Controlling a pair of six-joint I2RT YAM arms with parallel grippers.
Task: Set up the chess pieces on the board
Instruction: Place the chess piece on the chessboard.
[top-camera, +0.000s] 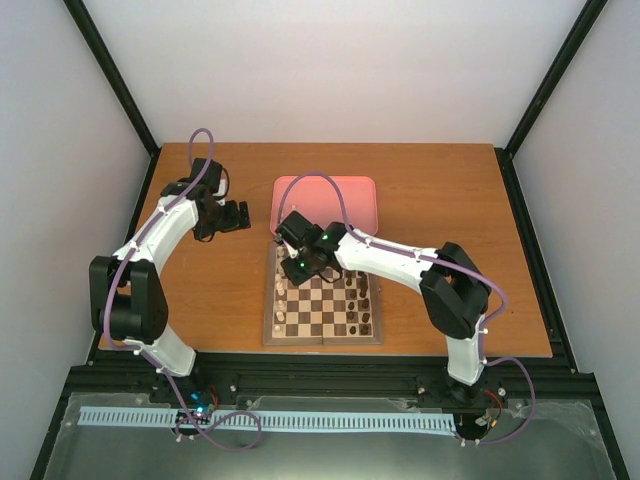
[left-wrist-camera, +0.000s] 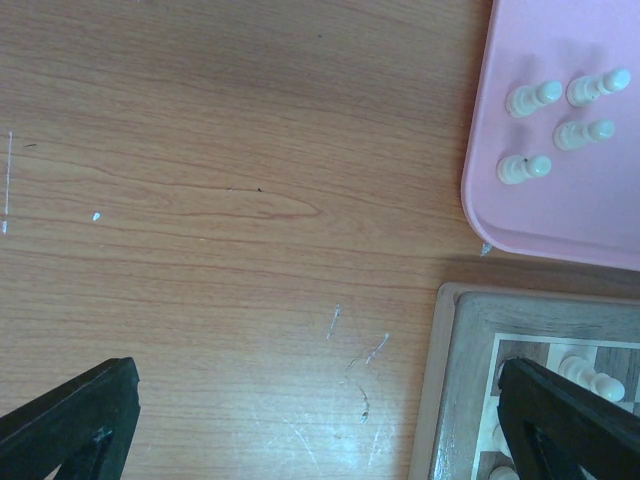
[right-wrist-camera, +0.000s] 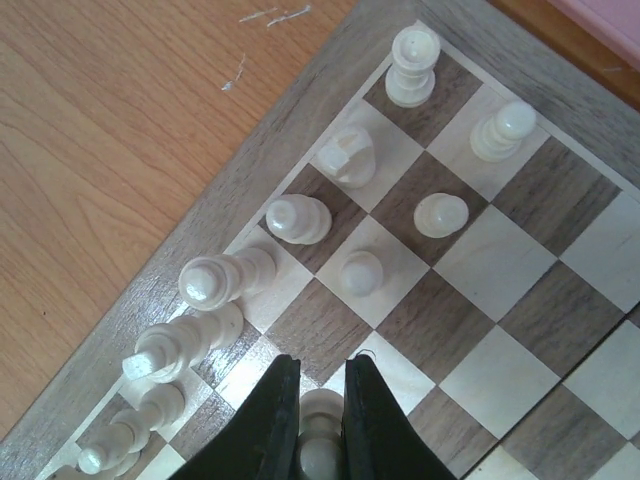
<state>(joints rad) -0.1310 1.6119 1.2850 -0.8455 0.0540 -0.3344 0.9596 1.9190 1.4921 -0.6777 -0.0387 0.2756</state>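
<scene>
Over the board (right-wrist-camera: 560, 300), near its cream-side edge, one cream pawn (right-wrist-camera: 320, 440) is pinched tight in my right pincer (right-wrist-camera: 320, 370); I should set it down plumb, centred on its square, clear of the neighbouring pieces (right-wrist-camera: 360, 272).

A pink rounded-corner tray (top-camera: 358, 205) lies on the wooden table (top-camera: 440, 200). Dark brown chess pieces (top-camera: 366, 322) stand in a cluster nearer than the tray, below its right side. Pale scratches (left-wrist-camera: 365, 365) mark the tabletop just off the tray's near-left corner. A light-blue slotted strip (top-camera: 300, 420) runs crosswise well nearer than the tray.
</scene>
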